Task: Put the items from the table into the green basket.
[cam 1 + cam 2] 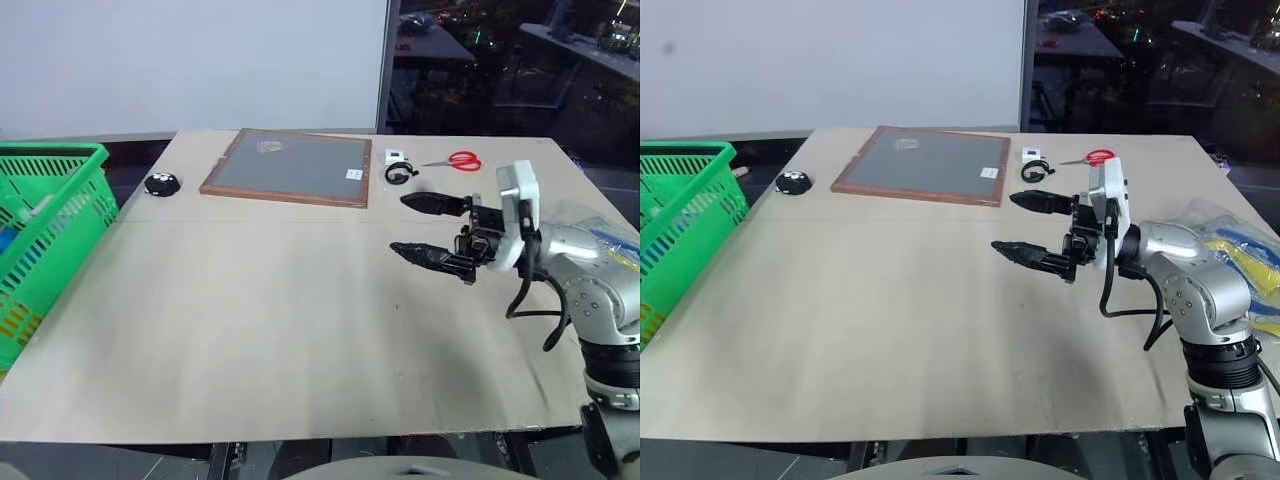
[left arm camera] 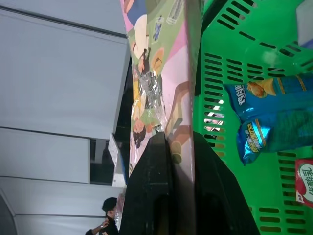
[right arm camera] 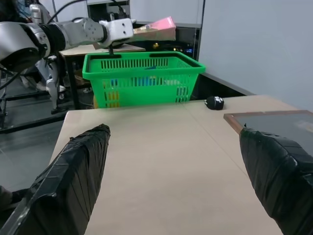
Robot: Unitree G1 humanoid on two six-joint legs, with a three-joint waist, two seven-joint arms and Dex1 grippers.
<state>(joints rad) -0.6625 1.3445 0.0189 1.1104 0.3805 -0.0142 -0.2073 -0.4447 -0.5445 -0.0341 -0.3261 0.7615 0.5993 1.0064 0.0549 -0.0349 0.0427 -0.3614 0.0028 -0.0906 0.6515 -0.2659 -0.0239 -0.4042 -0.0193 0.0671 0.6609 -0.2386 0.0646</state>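
Your left end effector (image 3: 128,29) grasping the pink box (image 3: 157,28) above the green basket (image 3: 143,73), your right end effector (image 1: 432,228) spread wide over the tabletop (image 1: 280,320), crinkly bag (image 1: 1238,250) at the tabletop's right edge.

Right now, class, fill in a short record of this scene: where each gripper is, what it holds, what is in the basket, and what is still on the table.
left gripper: shut on the pink box, held over the green basket
right gripper: open, empty, above the table
in the basket: blue snack packets and a red-labelled item
still on the table: clear bag of blue-and-yellow packets at the right edge
also on the table: framed grey board, red scissors, small black object
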